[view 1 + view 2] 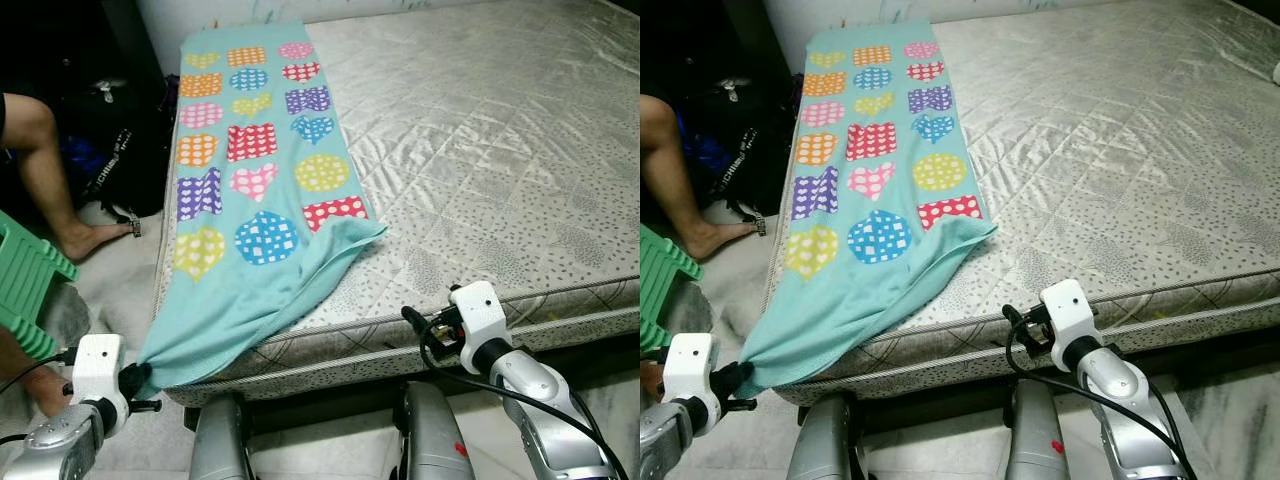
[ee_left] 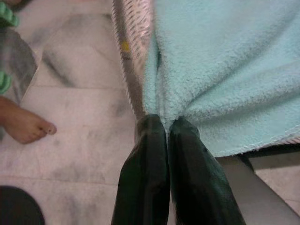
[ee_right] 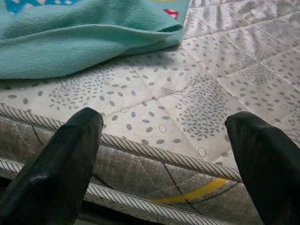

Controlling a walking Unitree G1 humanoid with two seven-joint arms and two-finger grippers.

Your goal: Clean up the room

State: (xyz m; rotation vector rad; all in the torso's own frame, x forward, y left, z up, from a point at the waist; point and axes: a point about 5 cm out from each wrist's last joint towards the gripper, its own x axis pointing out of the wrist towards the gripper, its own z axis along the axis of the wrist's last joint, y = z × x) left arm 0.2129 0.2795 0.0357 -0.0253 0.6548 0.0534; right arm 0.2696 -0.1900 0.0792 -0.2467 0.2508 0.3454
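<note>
Here, from the left eye, the towel [image 1: 250,190] lies long-ways up the left side of the bed [image 1: 500,170], its long axis running away from the robot toward the wall. Its near end spills off the mattress corner and narrows down to a point at the left claw [image 1: 140,378], which sits low, just outside that corner. The right claw [image 1: 415,322] hangs in front of the mattress edge, well apart from the cloth, so the left arm is plainly the nearer one. To the left there is a person's leg [image 1: 40,170], a green stool [image 1: 25,285] and a dark bag [image 1: 115,150], so room on that side looks tight; the bed to the right of the towel is bare.

The right eye gives the same layout, with the towel's loose corner folded over on the mattress.

From the left wrist, the two fingers [image 2: 145,178] are pressed together with the towel's corner pinched at their tips, right beside the mattress edge. A bare foot [image 2: 26,126] rests on the tiled floor [image 2: 79,154] nearby.

From the right wrist, the fingers [image 3: 61,168] stand wide apart and hold nothing, aimed at the mattress edge, the towel's fold lying beyond them.
</note>
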